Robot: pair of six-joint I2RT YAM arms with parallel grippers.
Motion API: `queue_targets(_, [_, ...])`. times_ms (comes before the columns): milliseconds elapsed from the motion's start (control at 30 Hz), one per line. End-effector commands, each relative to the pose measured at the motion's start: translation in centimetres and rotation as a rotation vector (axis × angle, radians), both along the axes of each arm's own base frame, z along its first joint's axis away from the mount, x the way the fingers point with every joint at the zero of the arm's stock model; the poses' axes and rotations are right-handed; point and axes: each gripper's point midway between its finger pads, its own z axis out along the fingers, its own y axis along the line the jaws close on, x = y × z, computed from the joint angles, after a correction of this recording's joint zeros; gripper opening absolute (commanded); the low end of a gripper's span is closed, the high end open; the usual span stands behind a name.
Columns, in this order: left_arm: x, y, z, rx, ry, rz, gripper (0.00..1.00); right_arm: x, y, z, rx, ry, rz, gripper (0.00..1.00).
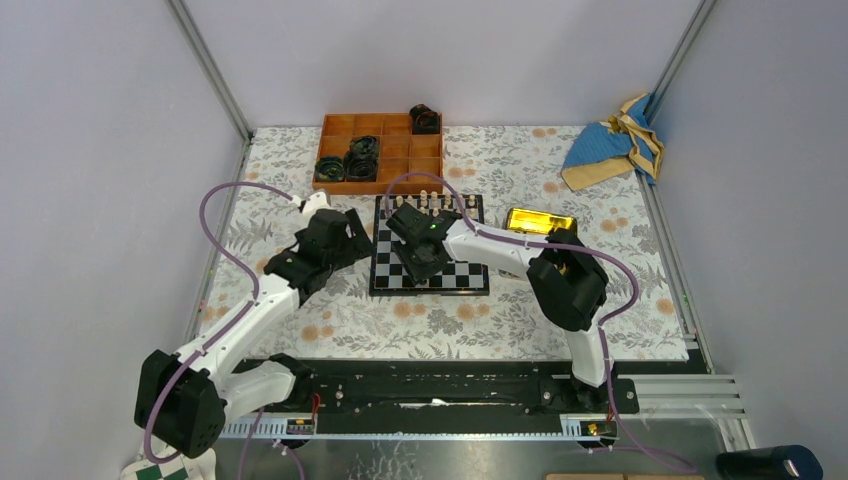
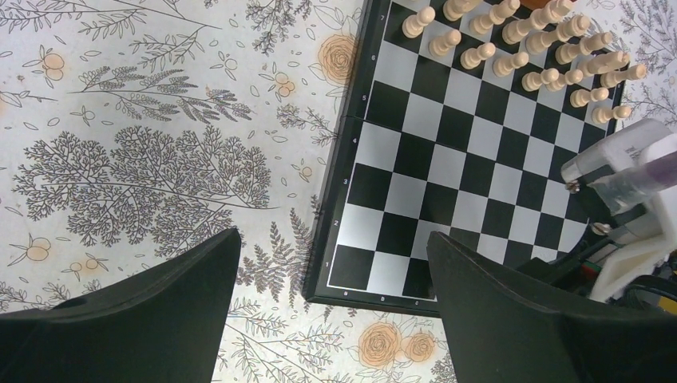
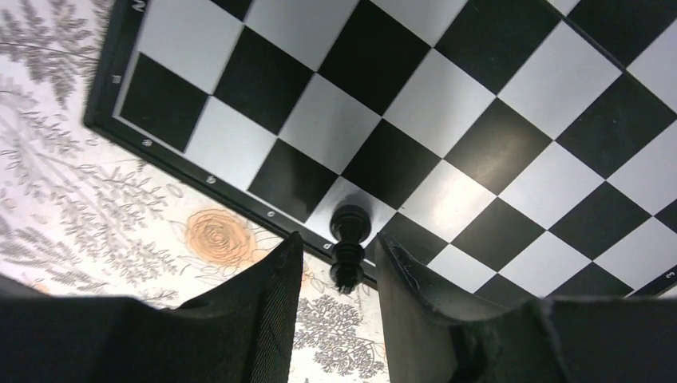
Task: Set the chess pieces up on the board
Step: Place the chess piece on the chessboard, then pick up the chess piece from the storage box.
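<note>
Watching both feeds: right arm (image 1: 500, 245) elbows in leftward over the board (image 2: 447, 175), jaws parted around a black chess piece (image 3: 350, 239) standing on an edge square, not pinching it; left arm (image 1: 250, 310) hovers over the bench (image 1: 450, 320) beside the board, jaws wide, empty.

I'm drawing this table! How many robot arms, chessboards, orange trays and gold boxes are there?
Robot arms: 2
Chessboard: 1
Orange tray: 1
Gold box: 1
Total: 5
</note>
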Motion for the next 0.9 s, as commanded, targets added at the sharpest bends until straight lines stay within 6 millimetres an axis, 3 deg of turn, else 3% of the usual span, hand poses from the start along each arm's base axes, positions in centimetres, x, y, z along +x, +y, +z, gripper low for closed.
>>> queue_targets(0, [1.5,-0.5,1.9,-0.001,-0.071,-0.004,0.94,1.1,2.7,5.4,0.129,-0.048,0.063,0.46])
queue_targets(167, [2.1,-0.5,2.5,0.005,-0.085,-0.002,0.94,2.2,2.7,8.5,0.145,-0.119,0.046,0.48])
queue_targets(333, [2.7,-0.8,2.9,0.011,-0.088,-0.005,0.94,4.7,0.3,11.6,0.111,-0.254,-0.049,0.50])
queue_targets(467, [3.1,-1.0,3.2,0.015,-0.090,-0.009,0.94,7.9,-4.4,13.5,0.109,-0.353,-0.205,0.50])
queue_targets(600, [3.4,-1.1,3.2,0.019,-0.089,-0.011,0.94,10.8,-10.9,14.1,0.093,-0.418,-0.373,0.50])
queue_targets(700, [3.5,-1.1,3.1,0.021,-0.086,-0.013,0.94,12.2,-15.0,13.7,0.062,-0.428,-0.469,0.49])
queue_targets(867, [3.5,-1.2,3.0,0.023,-0.082,-0.018,0.94,12.8,-18.8,11.7,0.036,-0.393,-0.557,0.48])
